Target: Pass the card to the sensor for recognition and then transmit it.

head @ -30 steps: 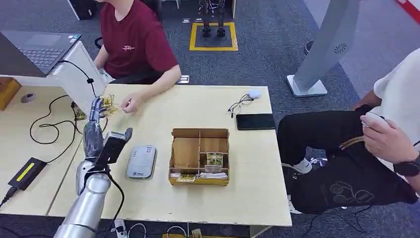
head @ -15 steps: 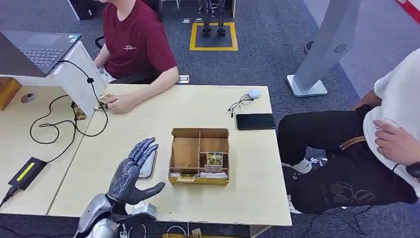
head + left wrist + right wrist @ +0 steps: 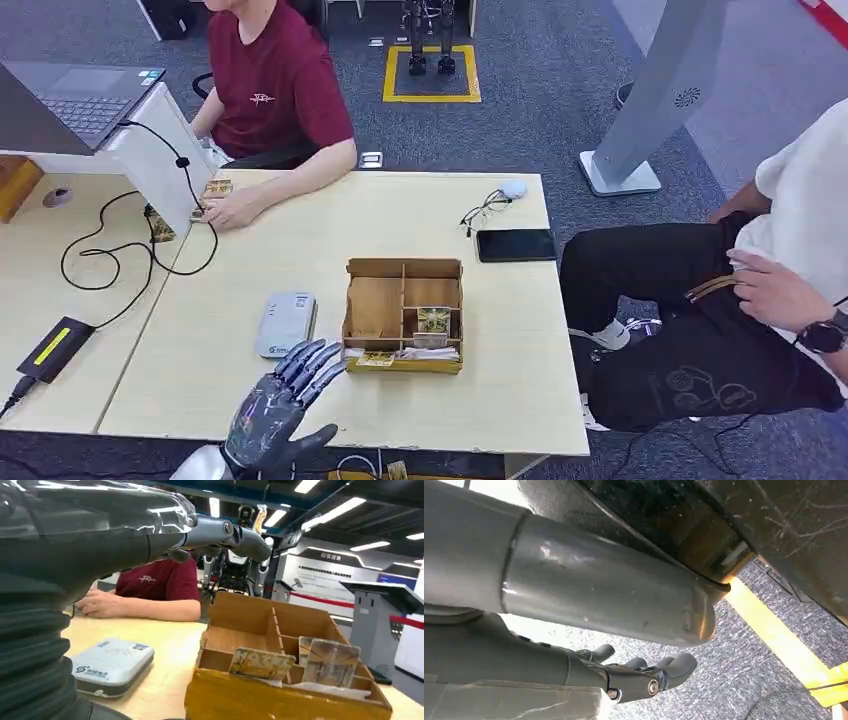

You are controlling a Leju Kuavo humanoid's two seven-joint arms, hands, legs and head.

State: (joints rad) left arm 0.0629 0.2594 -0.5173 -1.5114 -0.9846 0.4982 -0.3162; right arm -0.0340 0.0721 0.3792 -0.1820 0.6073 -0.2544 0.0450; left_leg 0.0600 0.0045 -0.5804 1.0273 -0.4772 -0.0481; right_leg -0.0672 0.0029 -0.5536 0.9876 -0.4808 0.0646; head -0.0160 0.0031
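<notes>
Table bears sensor, organizer, phone.

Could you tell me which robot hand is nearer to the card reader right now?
Left. The left robot hand hovers just short of the card reader, while the right robot hand hangs down over the floor.

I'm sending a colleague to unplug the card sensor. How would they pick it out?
On the pale wooden table, look just left of the partitioned wooden box. The card sensor lies flat there: a light grey, rounded-corner slab, the only plastic device beside the box.
</notes>
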